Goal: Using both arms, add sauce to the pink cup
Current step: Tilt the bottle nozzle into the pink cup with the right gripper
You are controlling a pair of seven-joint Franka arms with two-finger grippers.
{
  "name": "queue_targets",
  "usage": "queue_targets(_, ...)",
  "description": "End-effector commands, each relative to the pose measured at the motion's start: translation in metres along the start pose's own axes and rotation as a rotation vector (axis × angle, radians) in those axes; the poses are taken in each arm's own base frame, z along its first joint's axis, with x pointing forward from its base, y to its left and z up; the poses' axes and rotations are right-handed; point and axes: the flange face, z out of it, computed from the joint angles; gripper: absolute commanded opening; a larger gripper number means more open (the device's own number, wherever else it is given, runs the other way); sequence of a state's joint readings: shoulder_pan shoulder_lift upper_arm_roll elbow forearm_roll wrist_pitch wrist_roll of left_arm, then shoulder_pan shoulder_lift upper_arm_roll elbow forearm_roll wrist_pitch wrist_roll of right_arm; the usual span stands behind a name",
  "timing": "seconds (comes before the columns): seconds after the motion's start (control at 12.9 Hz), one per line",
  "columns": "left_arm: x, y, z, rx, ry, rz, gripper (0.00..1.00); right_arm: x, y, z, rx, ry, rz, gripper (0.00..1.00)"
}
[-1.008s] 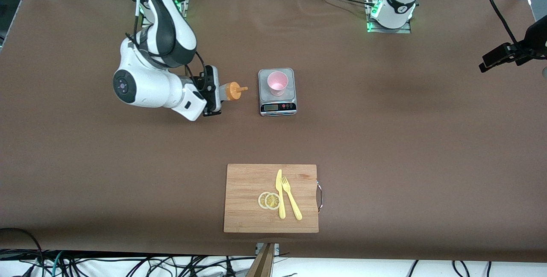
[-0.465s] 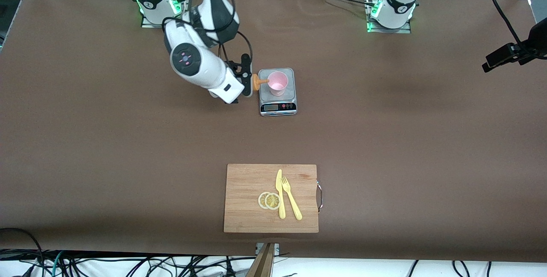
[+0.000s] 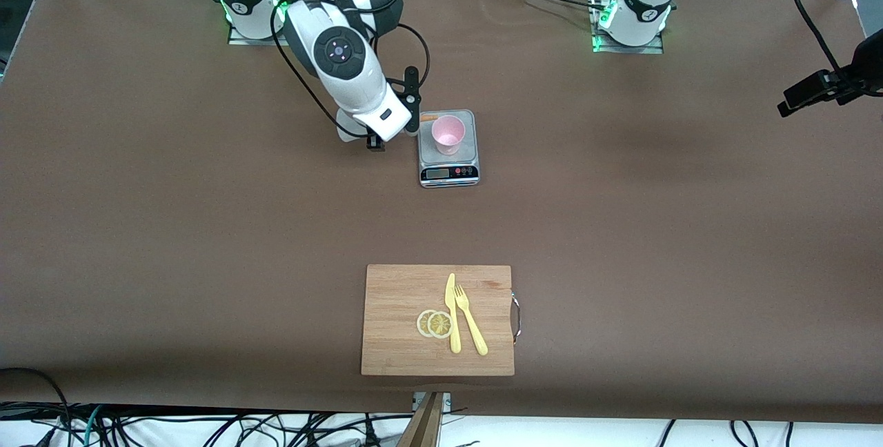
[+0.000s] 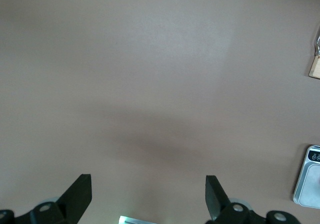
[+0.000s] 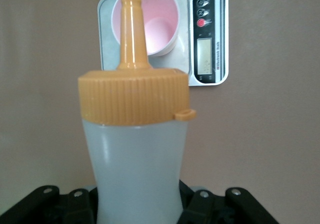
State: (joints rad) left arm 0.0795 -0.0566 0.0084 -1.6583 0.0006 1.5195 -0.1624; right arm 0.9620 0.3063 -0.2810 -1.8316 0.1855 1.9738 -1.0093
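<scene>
Brown matting covers the whole table (image 3: 621, 212), and near its middle, toward the robots' bases, the pink cup (image 3: 448, 134) stands upright on the platform of a small grey scale (image 3: 448, 150) whose display faces the front camera. Sauce bottle (image 5: 135, 154): translucent white body, ribbed orange cap and long orange nozzle, clenched at its lower body by the right gripper (image 3: 412, 105). In the right wrist view the nozzle runs out over the cup's rim, its tip cut off at the frame edge. In the front view the orange nozzle tip (image 3: 429, 117) shows, poking from the gripper at about 10 o'clock of the cup, just at the rim; the bottle's body, save its whitish base on the gripper's other side, is hidden by the right arm's wrist.

Nothing stands between nozzle and cup. Nearer the front camera, at 6 o'clock of the scale and well apart from it, a wooden cutting board (image 3: 393, 288) carries two lemon slices (image 3: 434, 323), a yellow knife (image 3: 452, 319) and a yellow fork (image 3: 470, 320). The black left gripper shows at the right edge of the front view.

The left gripper (image 4: 148, 204) waits with fingers spread wide over bare matting, a corner of the scale at the edge of its wrist view.

Against half a second ago, the right arm has swung farther from the front camera and the bottle's cap, then plainly seen beside the scale, is now covered by the wrist; a second ago the bottle was well short of the scale
</scene>
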Motion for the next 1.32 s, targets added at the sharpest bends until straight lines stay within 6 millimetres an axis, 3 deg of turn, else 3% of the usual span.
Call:
queue_targets(0.0,0.001,-0.002,-0.003,-0.015,-0.009,0.021,1.0,-0.001,-0.013,0.006,-0.025,-0.031,-0.006,0.0)
queue_targets(0.62,0.0,-0.001,-0.005,-0.019,-0.005,0.021,1.0,0.024,-0.027,0.043,-0.074,-0.137,0.03,0.0)
queue_targets(0.93,0.001,-0.001,-0.004,-0.019,-0.005,0.021,1.0,0.025,-0.022,0.059,-0.067,-0.167,0.044,0.0)
queue_targets(1.09,0.001,-0.001,-0.004,-0.018,-0.006,0.021,1.0,0.027,-0.024,0.061,-0.102,-0.203,0.076,0.0)
queue_targets(1.24,0.001,-0.001,-0.003,-0.018,-0.009,0.021,1.0,0.042,-0.034,0.063,-0.122,-0.218,0.086,0.0)
